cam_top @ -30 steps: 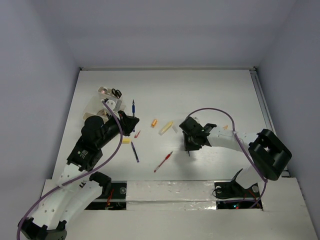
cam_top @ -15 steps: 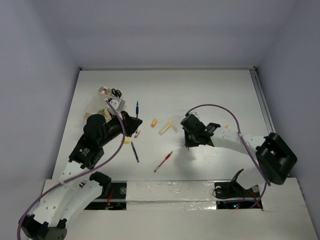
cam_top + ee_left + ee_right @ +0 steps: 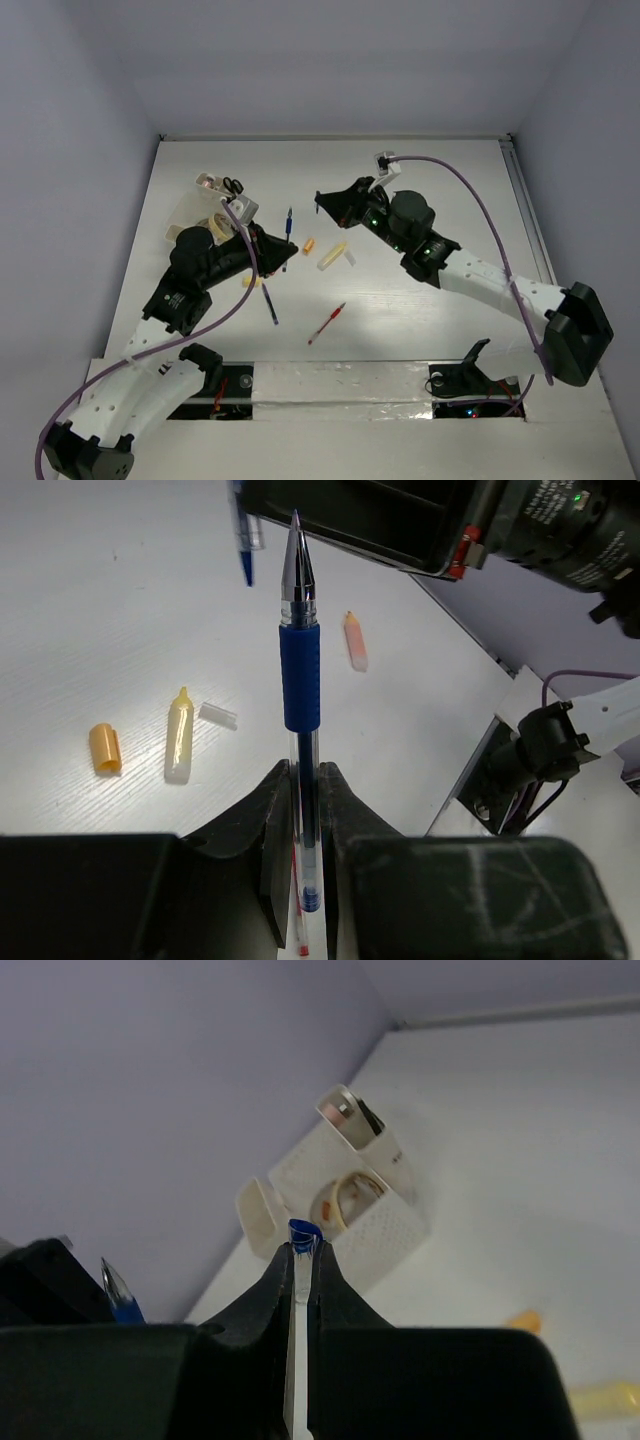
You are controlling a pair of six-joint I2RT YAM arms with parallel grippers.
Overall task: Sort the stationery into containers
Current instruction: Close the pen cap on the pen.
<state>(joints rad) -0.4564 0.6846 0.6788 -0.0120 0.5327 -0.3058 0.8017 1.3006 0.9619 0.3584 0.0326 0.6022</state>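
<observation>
Blue pen (image 3: 300, 670): clamped by its clear barrel in the left tool (image 3: 305, 775), which is closed tight on it. The metal tip points away from the tool. The pen is held off the surface (image 3: 420, 180), left of centre, just beside the tip of the right tool (image 3: 303, 1250).

Right tool: narrow, pinching a slim clear piece (image 3: 303, 1232) with a blue end. This piece does not touch the pen.

Box (image 3: 200, 208): whitish, divided, standing near the left edge in the far half of the surface. It contains tape rolls (image 3: 345, 1195) and black-handled scissors (image 3: 232, 185).

Loose items on the surface, near the middle: an orange bit (image 3: 308, 245), a pale yellow piece (image 3: 333, 255), a red pen (image 3: 328, 322) toward the near edge, and a dark pen (image 3: 270, 303) to its left. These lie apart from one another.
</observation>
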